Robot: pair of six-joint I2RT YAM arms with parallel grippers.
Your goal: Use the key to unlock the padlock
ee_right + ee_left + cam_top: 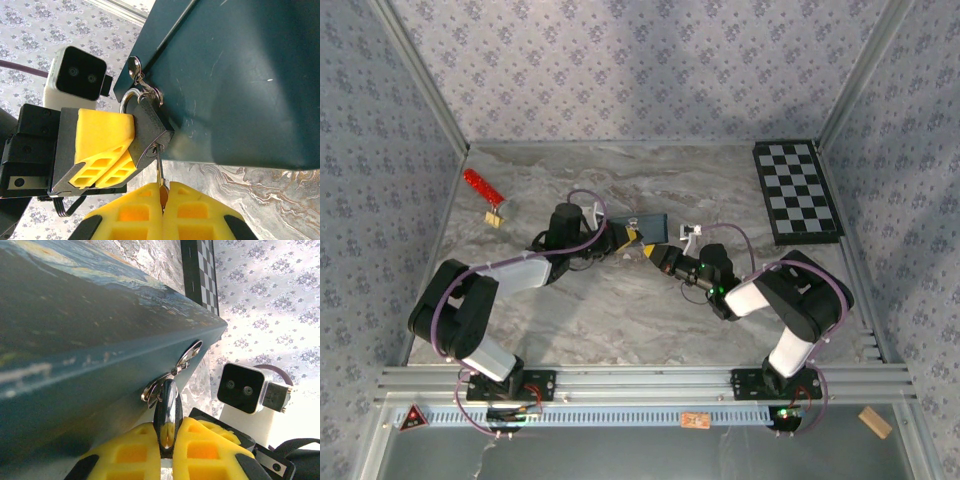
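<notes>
Left tool (167, 442): 2 yellow ribbed fingers (131, 452) clamped on the body of the padlock (150, 129), 1 on each flat face.

Right tool (162, 202): yellow fingers pressed together on the key (159, 167). The key's head is hidden between them, and its thin silver shaft runs up into the base of the padlock.

Padlock: small, blocky body with bevelled corners. It looks dark and glossy, almost mirror-like, in the left wrist view, and duller grey-brown in the right wrist view. A thin, curved silver shackle (125, 100) is looped through the silver hasp (146, 91) on the edge of the box (240, 75). The padlock hangs tilted from that hasp.

Location: middle of the counter (620, 320), at the near side of the box, between the 2 tools.

Box: dark blue-teal and far larger than the padlock. The left wrist view shows pale and yellow painted swirls on 1 face.

Also on the counter: a red strip (480, 184) joined to a small gold piece (495, 218) at far left, and a checkerboard (798, 190) at far right, both well apart from the box.
</notes>
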